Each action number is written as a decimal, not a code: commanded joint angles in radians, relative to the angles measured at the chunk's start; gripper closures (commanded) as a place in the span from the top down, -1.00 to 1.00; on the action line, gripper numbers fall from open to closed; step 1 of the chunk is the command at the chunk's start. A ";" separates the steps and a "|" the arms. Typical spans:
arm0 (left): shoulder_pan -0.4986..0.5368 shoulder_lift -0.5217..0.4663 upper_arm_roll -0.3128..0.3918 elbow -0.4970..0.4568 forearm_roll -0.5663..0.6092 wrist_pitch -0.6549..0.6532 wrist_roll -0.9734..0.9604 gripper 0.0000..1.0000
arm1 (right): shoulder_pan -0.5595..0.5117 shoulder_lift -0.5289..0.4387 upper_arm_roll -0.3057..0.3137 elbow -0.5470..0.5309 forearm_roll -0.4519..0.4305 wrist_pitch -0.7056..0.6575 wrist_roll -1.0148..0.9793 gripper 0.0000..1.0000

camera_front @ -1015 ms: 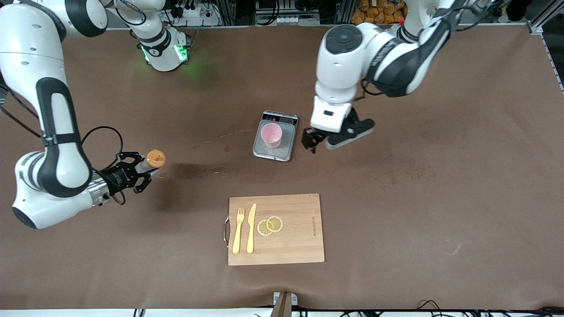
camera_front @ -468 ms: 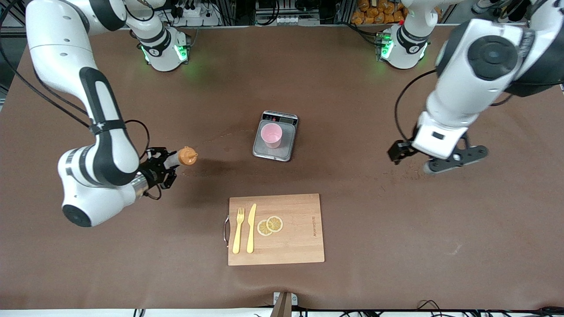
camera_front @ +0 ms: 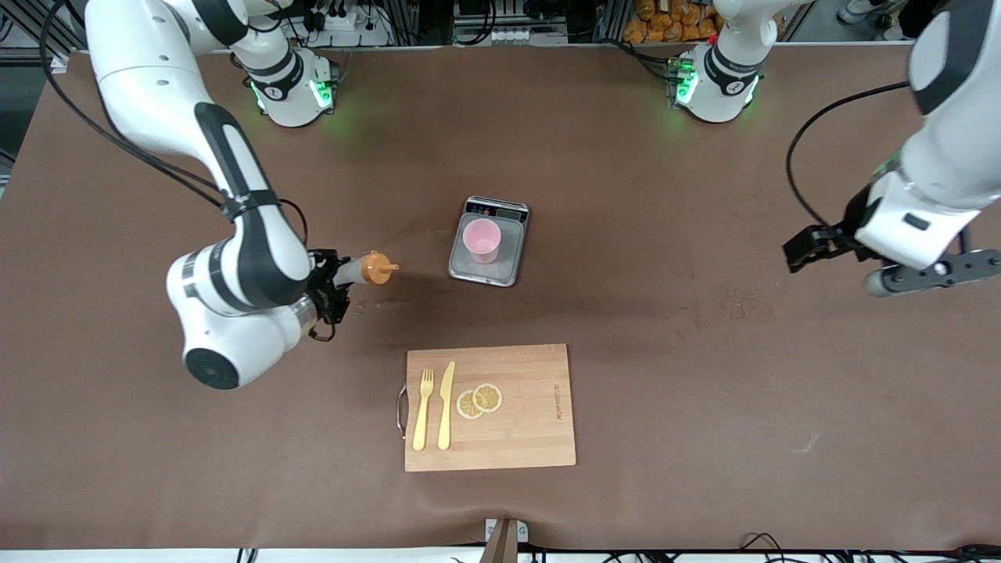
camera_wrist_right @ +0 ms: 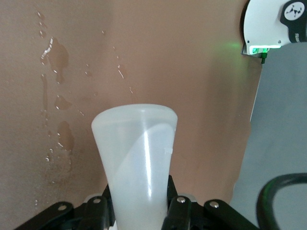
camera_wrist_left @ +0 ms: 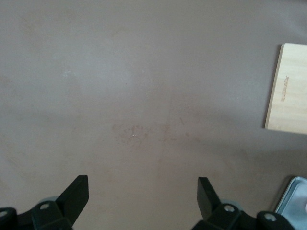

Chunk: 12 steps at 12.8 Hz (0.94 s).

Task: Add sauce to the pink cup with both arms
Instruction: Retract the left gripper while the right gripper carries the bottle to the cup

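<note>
The right gripper (camera_front: 332, 285) is up in the air over the brown table (camera_front: 704, 407), toward the right arm's end, about halfway between the table's top and bottom edges. Its fingers are pinching the sauce (camera_front: 366, 270), a see-through whitish bottle with an orange cap. The bottle lies tipped on its side, and its nozzle points toward the pink cup (camera_front: 481, 239). In the right wrist view the bottle's round bottom (camera_wrist_right: 135, 153) sits tight between the two black fingers (camera_wrist_right: 178, 207), and wet spots show on the table below. The pink cup stands upright on a small silver scale (camera_front: 489, 244) near the middle of the table. The bottle and the cup are apart. The left gripper (camera_front: 848, 254) hangs over bare table close to the edge at the left arm's end, and its fingers (camera_wrist_left: 76, 194) are spread wide with nothing between them. Near the bottom edge lies a wooden cutting board (camera_front: 532, 414) with a yellow fork (camera_front: 422, 409), a yellow knife (camera_front: 446, 405) and two lemon slices (camera_front: 479, 400) on it.
</note>
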<state>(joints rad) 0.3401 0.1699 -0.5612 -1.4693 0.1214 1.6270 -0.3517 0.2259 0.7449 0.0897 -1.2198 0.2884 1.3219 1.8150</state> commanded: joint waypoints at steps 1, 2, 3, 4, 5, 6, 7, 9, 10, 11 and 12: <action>0.069 -0.046 -0.011 -0.006 -0.069 -0.032 0.083 1.00 | 0.104 -0.015 -0.007 0.011 -0.080 -0.012 0.134 -0.43; 0.065 -0.070 0.007 -0.008 -0.077 -0.038 0.123 1.00 | 0.127 -0.013 -0.010 0.011 -0.089 -0.012 0.160 -0.43; 0.015 -0.093 0.076 -0.019 -0.081 -0.041 0.153 1.00 | 0.132 -0.013 -0.008 0.011 -0.089 -0.015 0.164 -0.43; -0.086 -0.105 0.192 -0.025 -0.089 -0.061 0.177 1.00 | 0.135 -0.013 -0.007 0.011 -0.089 -0.015 0.167 -0.43; -0.172 -0.113 0.302 -0.022 -0.118 -0.074 0.201 1.00 | 0.147 -0.013 -0.005 0.011 -0.090 -0.018 0.181 -0.43; -0.217 -0.118 0.375 -0.023 -0.141 -0.076 0.232 1.00 | 0.161 -0.013 -0.005 0.011 -0.092 -0.020 0.214 -0.43; -0.239 -0.122 0.417 -0.028 -0.146 -0.078 0.264 1.00 | 0.174 -0.013 -0.007 0.011 -0.092 -0.020 0.236 -0.43; -0.329 -0.147 0.534 -0.058 -0.155 -0.078 0.306 1.00 | 0.194 -0.013 -0.010 0.011 -0.119 -0.021 0.244 -0.43; -0.354 -0.148 0.570 -0.060 -0.169 -0.078 0.306 1.00 | 0.204 -0.013 -0.008 0.009 -0.136 -0.023 0.262 -0.43; -0.360 -0.148 0.578 -0.063 -0.175 -0.078 0.306 1.00 | 0.219 -0.009 -0.008 0.009 -0.158 -0.023 0.294 -0.43; -0.366 -0.155 0.581 -0.069 -0.175 -0.078 0.306 1.00 | 0.233 -0.007 -0.008 0.005 -0.193 -0.023 0.300 -0.43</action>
<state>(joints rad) 0.0028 0.0518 -0.0039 -1.5017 -0.0328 1.5510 -0.0582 0.4268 0.7449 0.0882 -1.2159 0.1518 1.3166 2.0724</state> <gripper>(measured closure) 0.000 0.595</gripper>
